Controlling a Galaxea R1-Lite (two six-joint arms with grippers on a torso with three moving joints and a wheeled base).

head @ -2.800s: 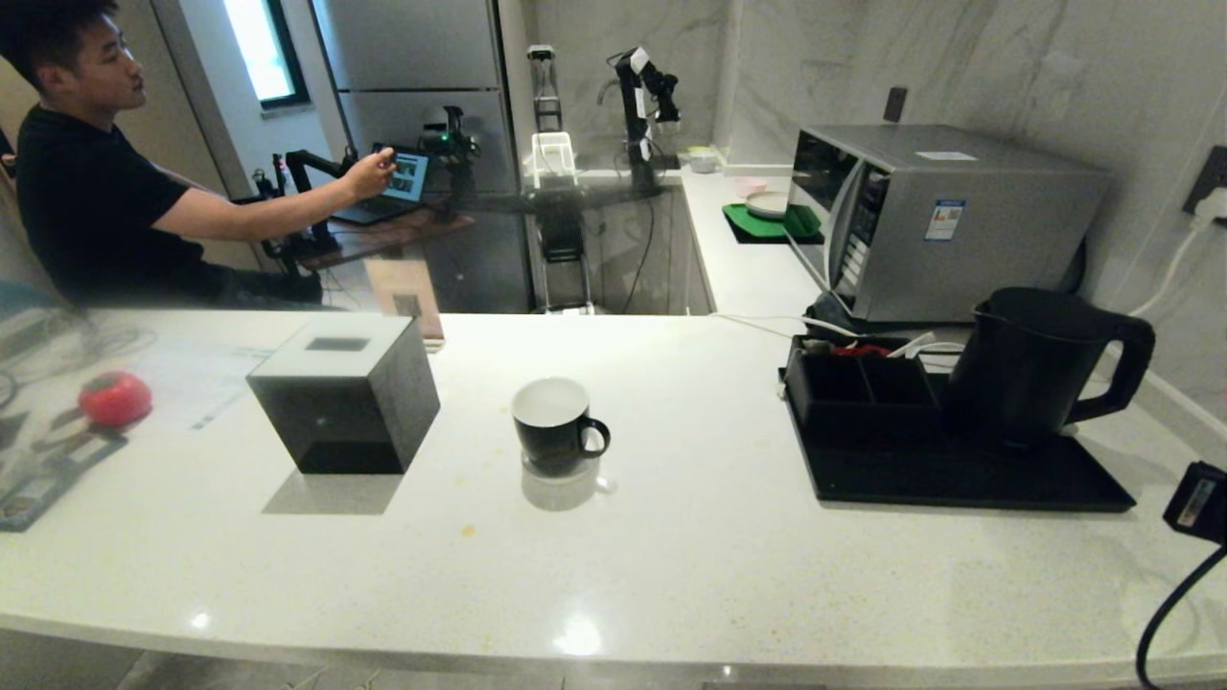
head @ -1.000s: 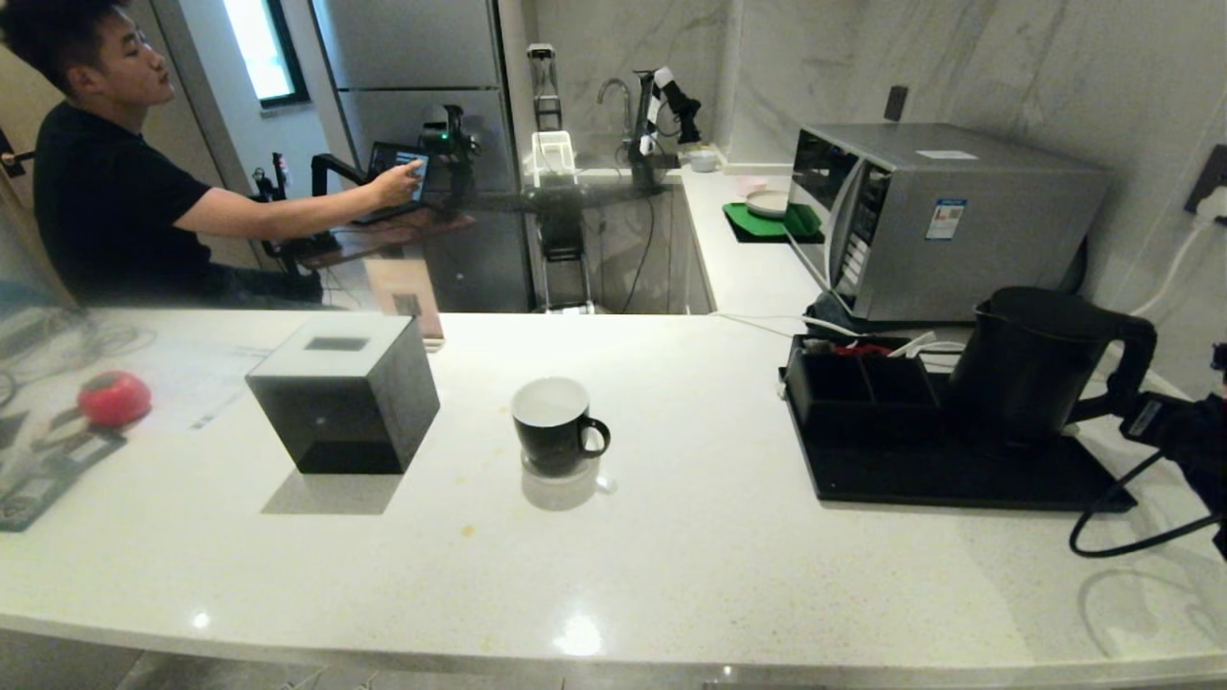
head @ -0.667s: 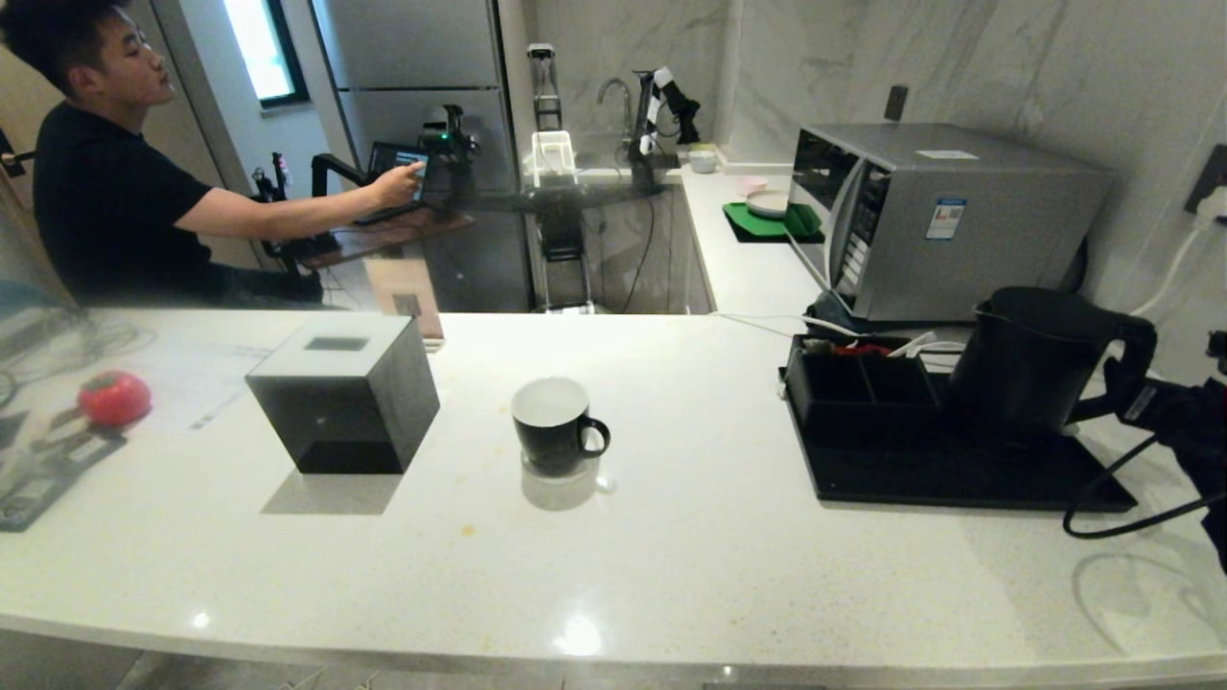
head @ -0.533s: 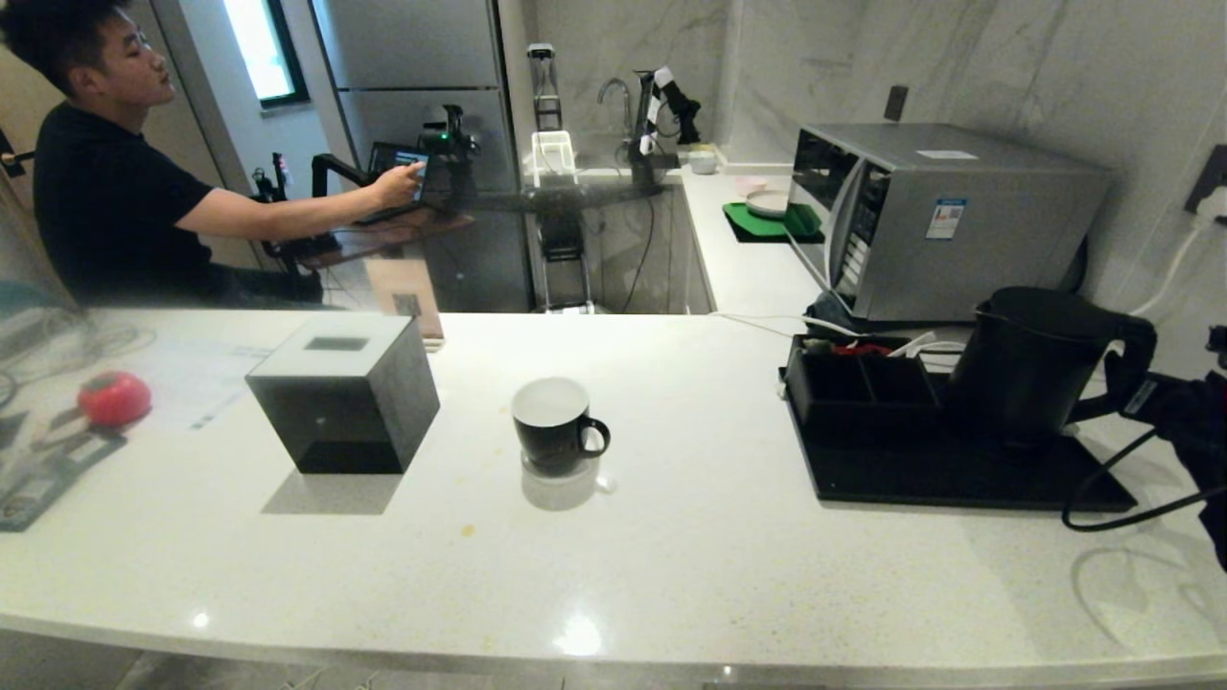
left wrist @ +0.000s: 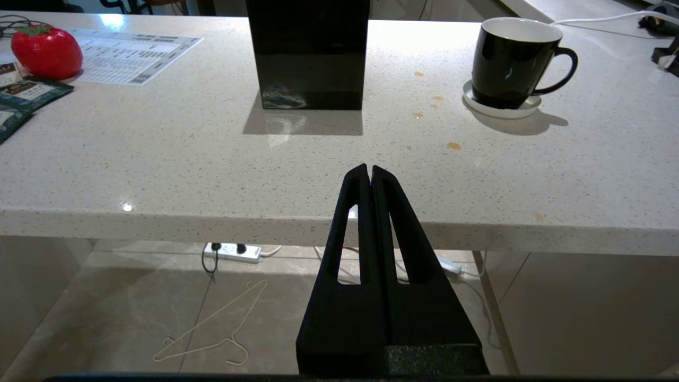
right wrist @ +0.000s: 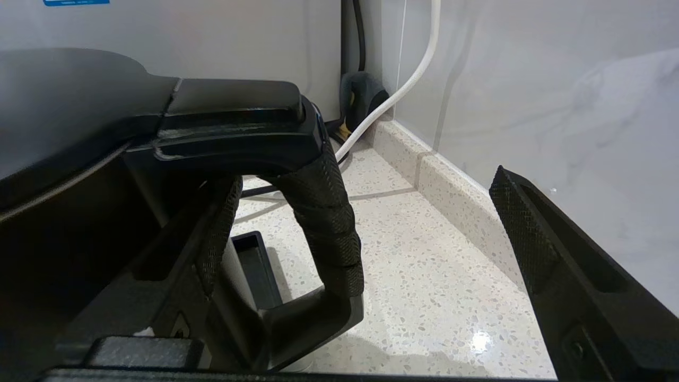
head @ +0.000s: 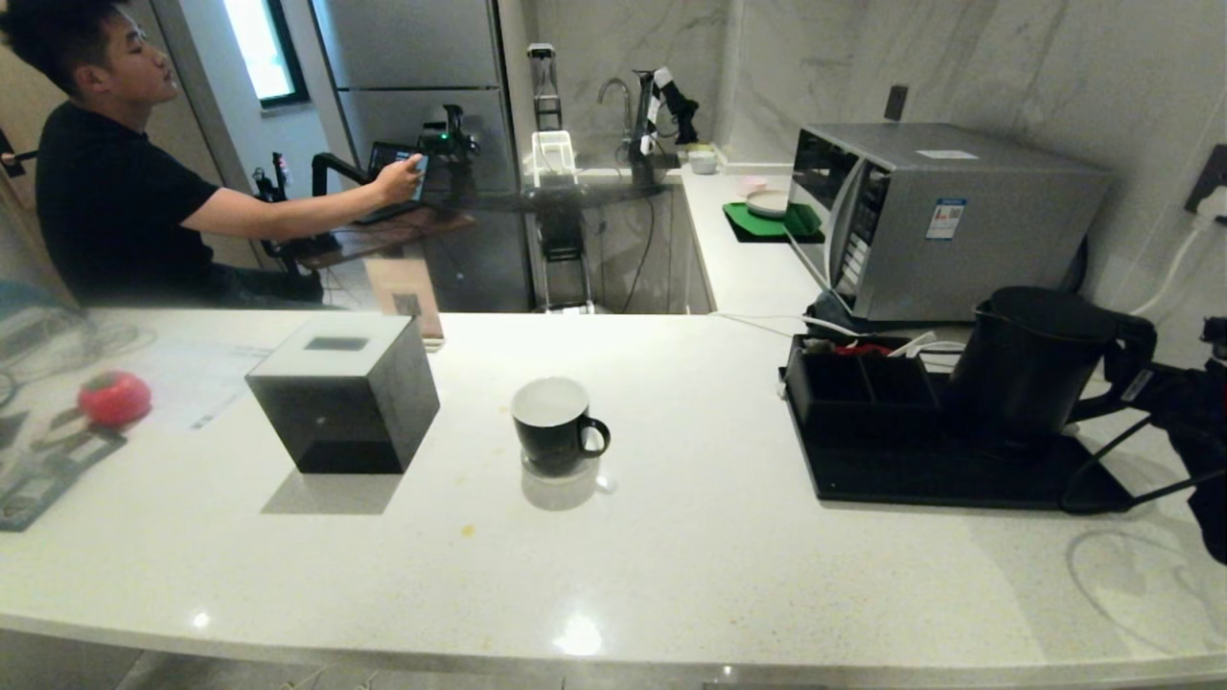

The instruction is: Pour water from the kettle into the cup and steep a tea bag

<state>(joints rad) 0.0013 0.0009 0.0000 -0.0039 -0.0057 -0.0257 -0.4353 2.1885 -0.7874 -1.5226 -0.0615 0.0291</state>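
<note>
The matte black kettle (head: 1030, 364) stands on a black tray (head: 959, 479) at the right of the counter. My right gripper (head: 1123, 376) is at its handle (right wrist: 323, 212), open. One finger (right wrist: 217, 233) is inside the handle loop and the other finger (right wrist: 530, 233) is out by the wall, so the handle stands between them ungripped. The black cup (head: 556, 426), white inside, sits on a pale coaster mid-counter, also in the left wrist view (left wrist: 512, 61). My left gripper (left wrist: 370, 168) hangs shut and empty before the counter's front edge. The tea bag is in one of the teal sachets far left.
A black square box (head: 345, 393) stands left of the cup. A microwave (head: 949, 216) and a white cable (right wrist: 403, 79) are behind the kettle, the wall close on its right. A red ball (head: 115, 398) and teal sachets (left wrist: 26, 93) lie far left. A person (head: 105, 192) sits beyond the counter.
My right gripper has come in from the right edge and up to the kettle's handle, now straddling it. Kettle, cup and left gripper have not moved.
</note>
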